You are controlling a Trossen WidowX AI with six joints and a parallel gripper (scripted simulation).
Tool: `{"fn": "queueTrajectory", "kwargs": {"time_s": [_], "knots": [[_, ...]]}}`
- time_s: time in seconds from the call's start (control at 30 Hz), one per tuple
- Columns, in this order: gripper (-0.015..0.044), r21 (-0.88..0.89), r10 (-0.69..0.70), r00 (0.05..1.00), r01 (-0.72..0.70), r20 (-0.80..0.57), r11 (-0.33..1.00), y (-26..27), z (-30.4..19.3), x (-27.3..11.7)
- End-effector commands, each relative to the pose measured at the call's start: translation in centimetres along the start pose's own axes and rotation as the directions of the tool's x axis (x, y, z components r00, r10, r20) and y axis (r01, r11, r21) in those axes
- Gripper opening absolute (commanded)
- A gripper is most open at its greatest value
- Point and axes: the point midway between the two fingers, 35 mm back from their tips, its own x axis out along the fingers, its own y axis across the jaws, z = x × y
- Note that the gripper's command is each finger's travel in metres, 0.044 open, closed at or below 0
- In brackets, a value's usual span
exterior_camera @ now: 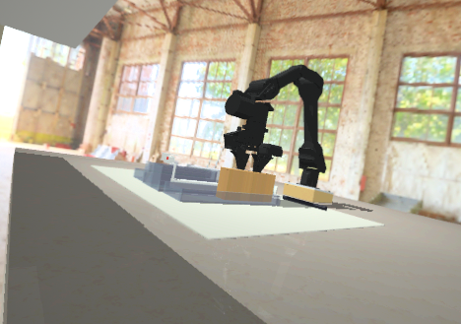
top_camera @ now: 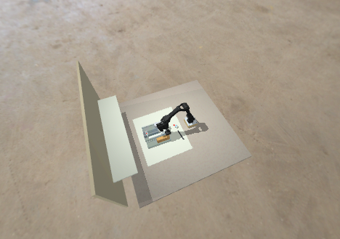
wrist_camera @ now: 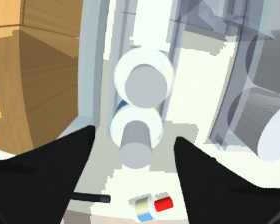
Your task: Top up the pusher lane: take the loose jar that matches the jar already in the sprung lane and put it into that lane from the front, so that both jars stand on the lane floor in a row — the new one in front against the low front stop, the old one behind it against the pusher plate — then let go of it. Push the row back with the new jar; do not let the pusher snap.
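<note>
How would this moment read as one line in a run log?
phase: release | end effector: open, holding nothing | front jar: in lane, between fingers | rear jar: behind it

Matte black jointed arm
</note>
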Motion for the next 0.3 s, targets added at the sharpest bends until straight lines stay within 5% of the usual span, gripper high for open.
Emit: {"fn": "queueTrajectory", "kwargs": {"time_s": [0.0, 0.27], "knots": [[0.0279, 0.001, 0.0, 1.0, 0.0, -0.005, 1.0, 0.0, -1.2, -0.1], [0.0279, 0.001, 0.0, 1.0, 0.0, -0.007, 1.0, 0.0, -3.9, -0.2]]}}
